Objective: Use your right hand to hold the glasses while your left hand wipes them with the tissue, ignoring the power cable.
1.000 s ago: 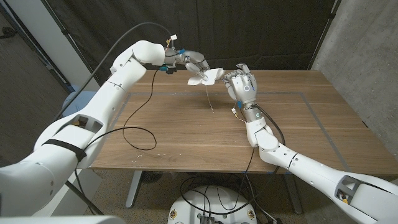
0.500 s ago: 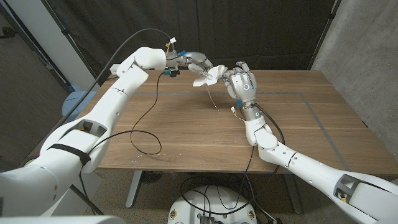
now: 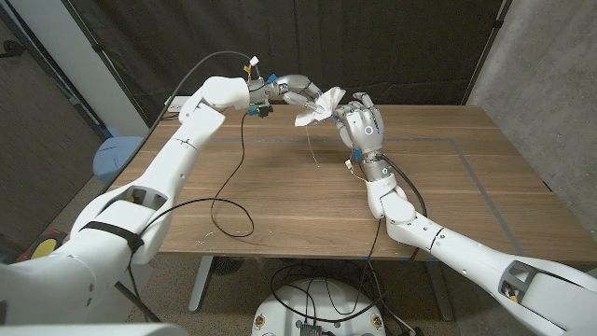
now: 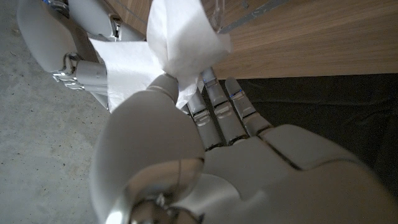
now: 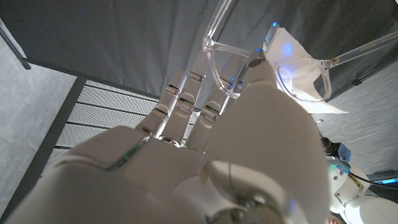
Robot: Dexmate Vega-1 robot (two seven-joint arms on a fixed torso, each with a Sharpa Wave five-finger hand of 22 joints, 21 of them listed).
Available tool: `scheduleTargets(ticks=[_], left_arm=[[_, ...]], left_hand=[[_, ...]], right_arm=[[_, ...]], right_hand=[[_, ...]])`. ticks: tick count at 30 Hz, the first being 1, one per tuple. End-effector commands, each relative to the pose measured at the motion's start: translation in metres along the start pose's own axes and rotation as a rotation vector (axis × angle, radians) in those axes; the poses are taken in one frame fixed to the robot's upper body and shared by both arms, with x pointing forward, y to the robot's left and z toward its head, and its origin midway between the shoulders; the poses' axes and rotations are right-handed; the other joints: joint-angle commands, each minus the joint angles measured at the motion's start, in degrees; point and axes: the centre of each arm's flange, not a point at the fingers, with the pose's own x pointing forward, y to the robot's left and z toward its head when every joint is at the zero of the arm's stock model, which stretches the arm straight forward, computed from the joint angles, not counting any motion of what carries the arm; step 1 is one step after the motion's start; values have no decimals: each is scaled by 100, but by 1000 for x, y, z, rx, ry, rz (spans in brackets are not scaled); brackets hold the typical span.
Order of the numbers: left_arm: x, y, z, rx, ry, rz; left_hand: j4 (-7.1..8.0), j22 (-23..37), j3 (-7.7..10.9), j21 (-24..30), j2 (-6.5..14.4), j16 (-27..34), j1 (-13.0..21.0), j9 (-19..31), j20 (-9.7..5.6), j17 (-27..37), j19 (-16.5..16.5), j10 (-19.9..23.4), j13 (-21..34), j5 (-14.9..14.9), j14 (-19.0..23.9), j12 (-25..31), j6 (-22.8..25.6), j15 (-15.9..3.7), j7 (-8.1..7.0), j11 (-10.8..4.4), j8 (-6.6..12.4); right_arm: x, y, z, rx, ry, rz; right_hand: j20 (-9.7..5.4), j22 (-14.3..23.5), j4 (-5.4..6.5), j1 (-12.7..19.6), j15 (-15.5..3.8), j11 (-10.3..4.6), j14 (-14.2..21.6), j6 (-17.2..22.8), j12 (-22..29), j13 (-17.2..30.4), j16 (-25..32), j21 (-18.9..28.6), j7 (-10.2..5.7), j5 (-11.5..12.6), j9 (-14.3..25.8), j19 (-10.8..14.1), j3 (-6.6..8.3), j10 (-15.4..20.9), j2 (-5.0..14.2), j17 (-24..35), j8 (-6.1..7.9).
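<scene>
The clear-framed glasses (image 5: 231, 57) are pinched in my right hand (image 3: 362, 127), which is raised above the far middle of the table. One thin temple (image 3: 313, 147) hangs down towards the wood. My left hand (image 3: 297, 91) holds a crumpled white tissue (image 3: 318, 105) against the glasses, right beside the right hand's fingers (image 3: 349, 114). In the right wrist view the tissue (image 5: 302, 82) shows through a lens. In the left wrist view the tissue (image 4: 169, 55) is bunched in my left hand (image 4: 205, 155), close to the right hand's fingers (image 4: 69, 45).
A black power cable (image 3: 227, 187) trails from the left wrist and loops over the left half of the wooden table (image 3: 466, 187). A blue round object (image 3: 116, 155) stands off the table's left edge. Dark curtain hangs behind.
My left hand has lifted the tissue up and to the right, onto the glasses. The cable loop has shifted a little to the right. The right hand has barely moved.
</scene>
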Motion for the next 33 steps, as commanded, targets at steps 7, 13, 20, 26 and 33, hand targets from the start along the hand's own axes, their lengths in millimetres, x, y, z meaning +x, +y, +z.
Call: scheduleTargets(ticks=[7, 13, 20, 26, 33], left_arm=[[0, -4, 21, 368, 152, -249], [-7, 1, 25, 444, 196, -239], [-15, 5, 25, 450, 196, -172], [-17, -2, 22, 410, 131, -80], [-20, -7, 17, 314, 39, 55]], left_hand=[[44, -32, 112, 75, 51, -168, -38, 51, 21, -97, -86, 273, -6, 19, 44, 46, 89, -853, 140, -15, 52], [24, -44, 155, 88, 55, -216, -12, 48, 29, -134, -118, 329, -68, 16, 41, 24, 56, -846, 151, -52, 21], [20, -55, 178, 111, 56, -229, -12, 20, 48, -152, -125, 341, -74, 10, 81, 19, 104, -855, 110, -115, 1], [15, -68, 191, 154, 52, -240, -15, -15, 30, -142, -126, 237, -92, 2, 103, -49, -2, -871, -148, -257, -93], [19, -70, 215, 247, 80, -299, -25, -13, 30, -83, -160, -15, -35, -5, -5, -205, -321, -890, -809, -409, -228]], right_arm=[[3, -5, -5, -8, 25, -24], [3, -6, -7, -13, 31, -25], [3, -9, -7, -11, 27, -29], [4, -10, -6, -8, 25, -35], [2, -11, -5, -13, 25, -31]], right_hand=[[-737, 6, -29, 205, -706, -12, 117, 379, -34, 96, -97, 73, -274, 108, 155, -32, -123, 149, 4, 82, 170], [-737, 1, 27, 187, -705, -1, 109, 384, -66, 130, -197, 80, -275, 150, 177, -47, -219, 137, 23, 99, 184], [-730, -2, 72, 183, -704, -2, 153, 422, -70, 177, -275, 92, -272, 197, 156, -63, -337, 173, 46, 128, 167], [-741, -2, 84, 202, -705, -7, 178, 435, -86, 198, -311, 101, -270, 220, 159, -68, -401, 179, 57, 151, 165], [-762, 2, 135, 162, -706, 7, 158, 395, -117, 218, -369, 103, -252, 216, 123, -112, -503, 87, 85, 185, 77]])
